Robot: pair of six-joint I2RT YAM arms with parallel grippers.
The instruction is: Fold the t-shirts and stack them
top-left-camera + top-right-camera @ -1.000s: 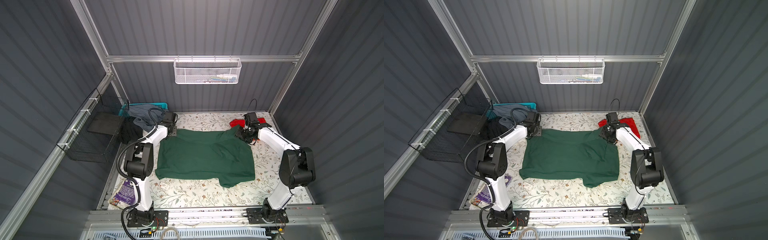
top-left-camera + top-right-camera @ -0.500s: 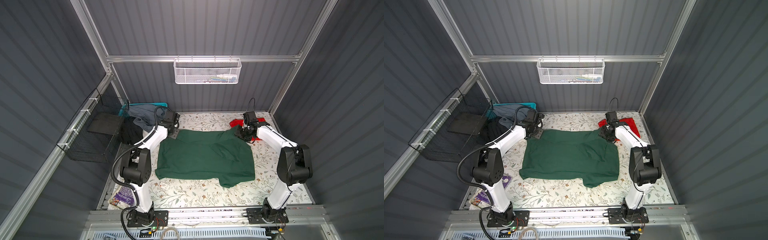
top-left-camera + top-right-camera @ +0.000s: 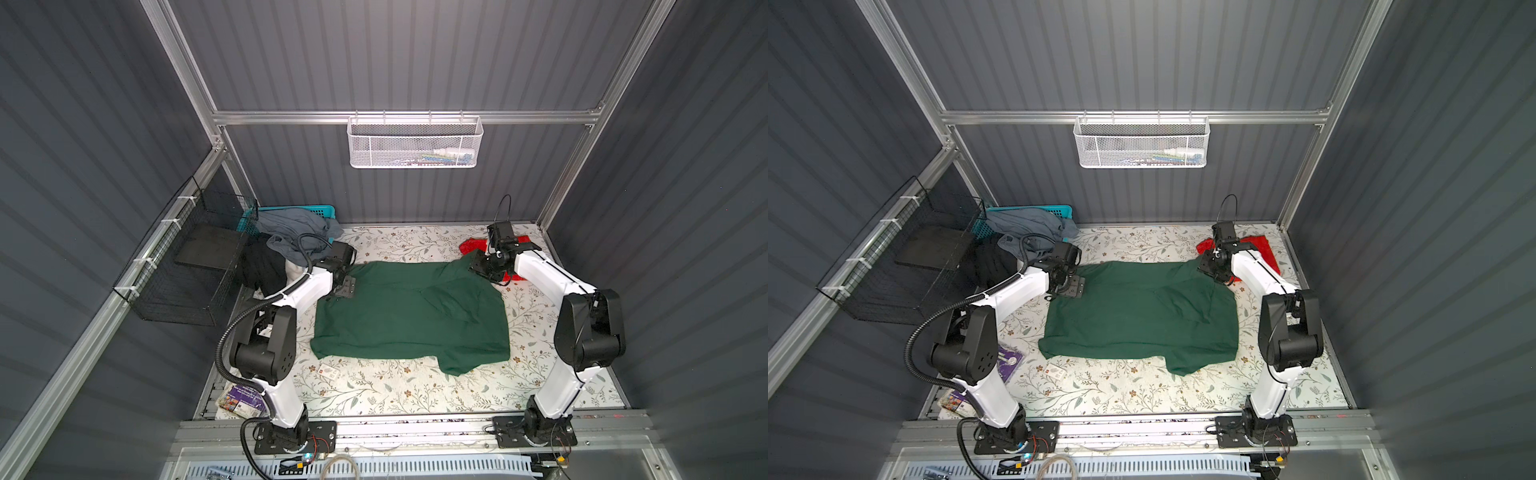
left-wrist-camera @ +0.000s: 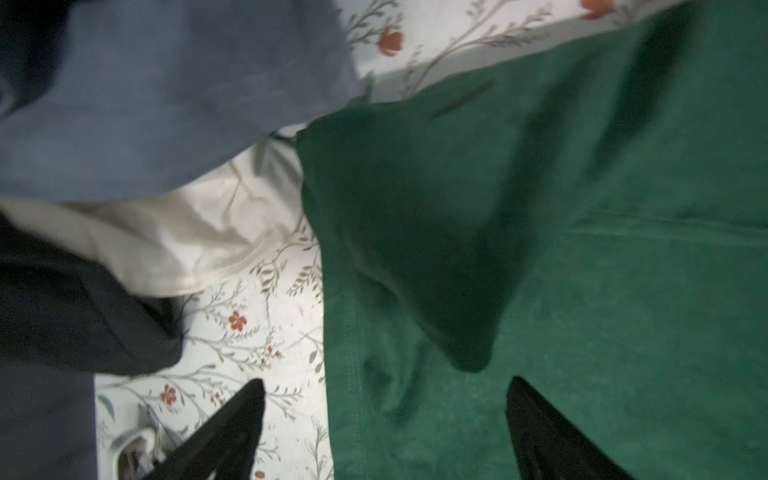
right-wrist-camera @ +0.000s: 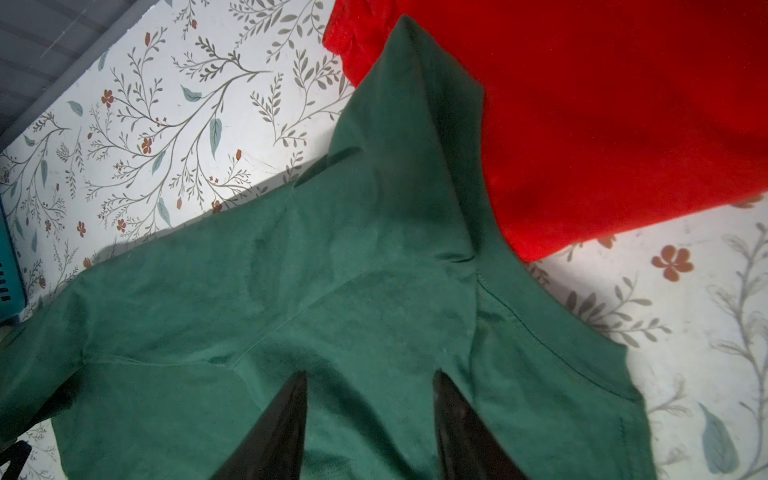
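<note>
Left end effector [image 4: 385, 382] wide — apparently free.

Dark grey ribbed walls [image 3: 395, 62] enclose a floral-patterned table [image 3: 374, 390]. An aluminium frame [image 3: 291, 117] carries a white mesh basket [image 3: 415, 145] at 12 o'clock. A black wire basket [image 3: 178, 299] hangs at 9 o'clock, with a teal crate [image 3: 320, 211] at 11.

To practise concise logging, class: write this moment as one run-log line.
left hand: open | right hand: open, over green t-shirt | red t-shirt: partly under green t-shirt
</note>
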